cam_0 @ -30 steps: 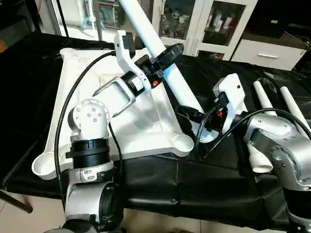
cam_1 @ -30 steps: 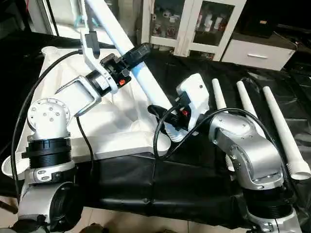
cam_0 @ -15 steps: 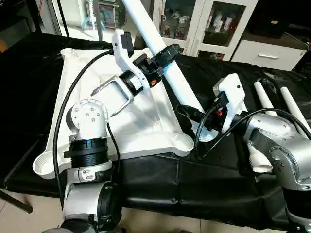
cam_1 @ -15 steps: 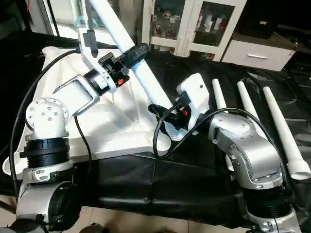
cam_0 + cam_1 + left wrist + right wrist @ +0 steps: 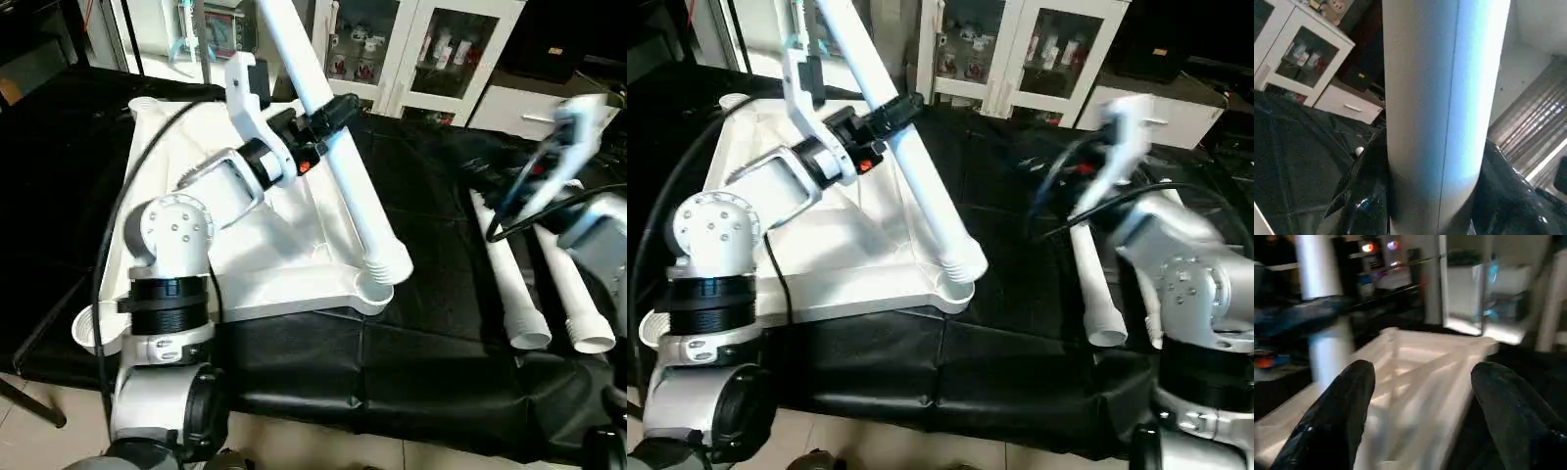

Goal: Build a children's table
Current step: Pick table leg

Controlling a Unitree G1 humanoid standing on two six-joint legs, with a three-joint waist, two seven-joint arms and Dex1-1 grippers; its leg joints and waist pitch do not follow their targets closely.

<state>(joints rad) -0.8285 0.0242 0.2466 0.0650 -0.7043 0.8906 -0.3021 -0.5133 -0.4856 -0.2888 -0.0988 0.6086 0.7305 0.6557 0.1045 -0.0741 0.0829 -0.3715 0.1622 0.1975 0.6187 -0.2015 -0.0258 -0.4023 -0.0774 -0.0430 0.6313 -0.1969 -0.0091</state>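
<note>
The square white plastic tabletop [image 5: 294,284] lay upside down on the black-draped worktop [image 5: 421,343], its ribbed underside facing up and its round corner sockets at the edges. One long white tapered round leg [image 5: 338,166] leaned steeply, its ridged lower end resting at the near corner socket [image 5: 374,290] on the robot's right side of the tabletop; whether it was seated in the socket could not be told. The left pincer [image 5: 328,116] was clamped around this leg partway up its length, and in the left wrist view the black fingers [image 5: 1364,196] pressed against both sides of the white shaft. The right pincer [image 5: 1420,396] hung raised above the worktop, well apart from the leg, with its two black fingers spread wide and holding nothing. Three spare white legs [image 5: 514,294] lay side by side on the black cloth near the right arm, their wide ends toward the robot.
</note>
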